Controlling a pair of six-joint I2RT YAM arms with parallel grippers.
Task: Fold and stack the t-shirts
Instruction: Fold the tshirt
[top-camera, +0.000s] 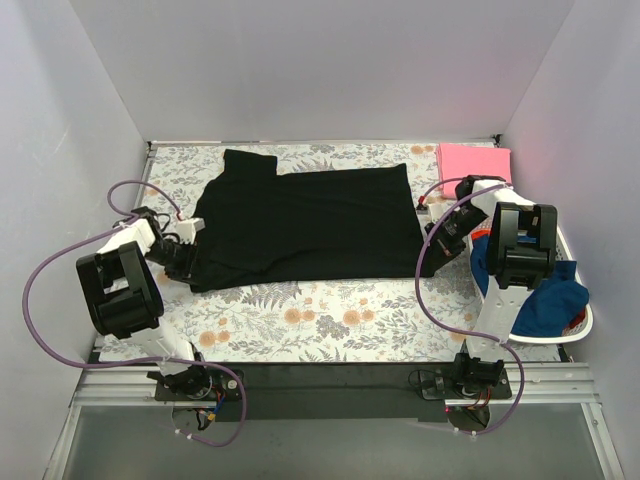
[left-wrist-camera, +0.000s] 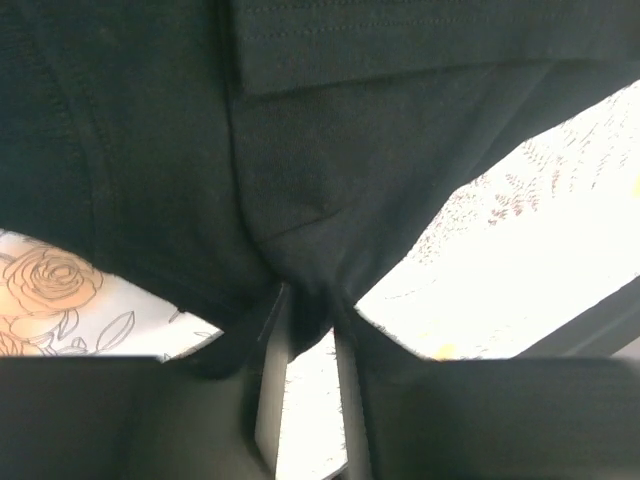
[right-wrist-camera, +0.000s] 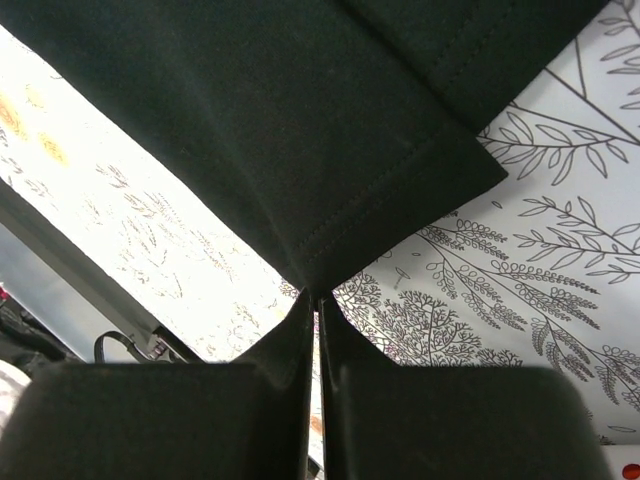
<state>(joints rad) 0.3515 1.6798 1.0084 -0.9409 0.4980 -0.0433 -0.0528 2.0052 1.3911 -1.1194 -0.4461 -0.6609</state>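
Right pincer (right-wrist-camera: 316, 296) is pressed together on a hem corner of the black t-shirt (top-camera: 300, 215), which lies spread across the worktop (top-camera: 330, 320). Left pincer (left-wrist-camera: 305, 325) stands slightly parted around bunched cloth; whether it grips is unclear. From above, both tips merge into the black fabric.

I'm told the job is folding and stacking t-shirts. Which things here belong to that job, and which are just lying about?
Part of the job:
black t-shirt, spread out in the middle
pink t-shirt, folded at the far right corner
blue t-shirt, heaped at the right

Just lying about:
floral table covering
white basket holding the blue one
purple cables
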